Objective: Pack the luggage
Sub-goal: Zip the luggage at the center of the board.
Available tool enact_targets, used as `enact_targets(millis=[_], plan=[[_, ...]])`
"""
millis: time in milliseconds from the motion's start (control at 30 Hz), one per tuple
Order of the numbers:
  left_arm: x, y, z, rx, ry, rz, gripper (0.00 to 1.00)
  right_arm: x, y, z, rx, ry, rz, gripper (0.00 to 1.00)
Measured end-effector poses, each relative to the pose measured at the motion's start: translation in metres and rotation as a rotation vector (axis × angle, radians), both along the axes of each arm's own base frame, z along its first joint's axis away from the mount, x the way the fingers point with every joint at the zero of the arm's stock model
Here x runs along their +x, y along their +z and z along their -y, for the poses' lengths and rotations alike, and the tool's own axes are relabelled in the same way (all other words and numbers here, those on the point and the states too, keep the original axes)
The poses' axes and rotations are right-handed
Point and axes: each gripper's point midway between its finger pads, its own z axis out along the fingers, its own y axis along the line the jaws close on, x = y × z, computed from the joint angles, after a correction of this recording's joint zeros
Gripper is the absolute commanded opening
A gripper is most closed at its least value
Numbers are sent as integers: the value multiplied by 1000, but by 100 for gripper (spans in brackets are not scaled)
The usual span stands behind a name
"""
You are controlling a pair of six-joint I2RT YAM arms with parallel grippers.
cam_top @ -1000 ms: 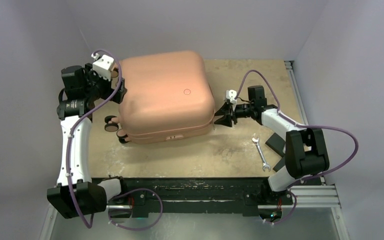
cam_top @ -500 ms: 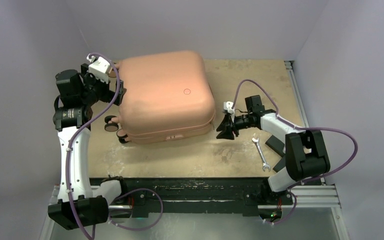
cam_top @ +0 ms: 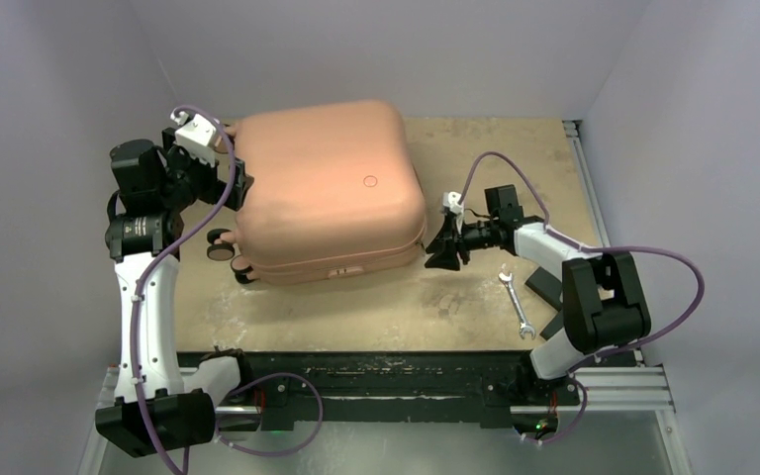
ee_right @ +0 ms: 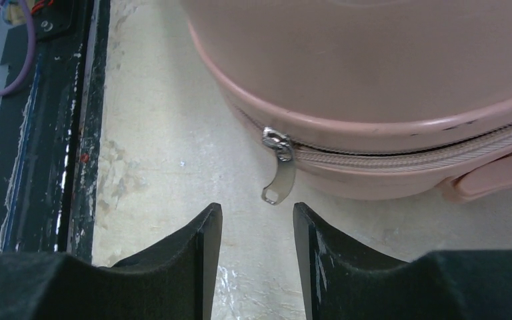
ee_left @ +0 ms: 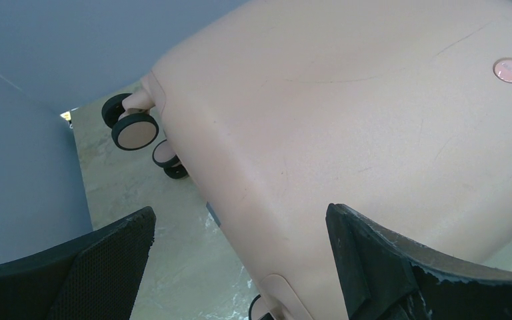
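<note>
The salmon-pink luggage [cam_top: 327,188] lies closed and flat on the table, wheels [cam_top: 222,245] to the left. It fills the left wrist view [ee_left: 347,113] and the top of the right wrist view [ee_right: 373,73]. My left gripper [cam_top: 236,183] is open at the luggage's left edge, one finger over the shell. My right gripper [cam_top: 439,247] is open at the luggage's front right corner. In the right wrist view its fingertips [ee_right: 257,217] sit just short of the hanging metal zipper pull [ee_right: 280,175], not touching it.
A silver wrench [cam_top: 515,302] lies on the table right of the luggage. Flat black pads [cam_top: 546,287] lie by the right arm. A black rail [cam_top: 376,371] runs along the near edge. Walls close in on the left, back and right.
My right gripper first dropped toward the near edge, then edged back left toward the luggage's front right corner. My left gripper shifted slightly left early on and now holds still.
</note>
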Motion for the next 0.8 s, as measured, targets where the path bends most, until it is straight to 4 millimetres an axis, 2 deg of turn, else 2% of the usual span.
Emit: enact_targets(millis=[300, 533, 600, 700, 800], plan=[[-1, -6, 2, -9, -8, -13, 99, 10, 7, -11, 68, 31, -61, 47], [-2, -6, 3, -12, -15, -13, 99, 7, 8, -14, 92, 68, -108, 40], [-2, -8, 4, -14, -16, -16, 99, 9, 8, -15, 91, 51, -122, 34], [-2, -9, 4, -15, -17, -20, 99, 12, 6, -15, 90, 18, -134, 21], [-2, -10, 4, -16, -18, -21, 99, 15, 8, -16, 97, 2, -138, 0]])
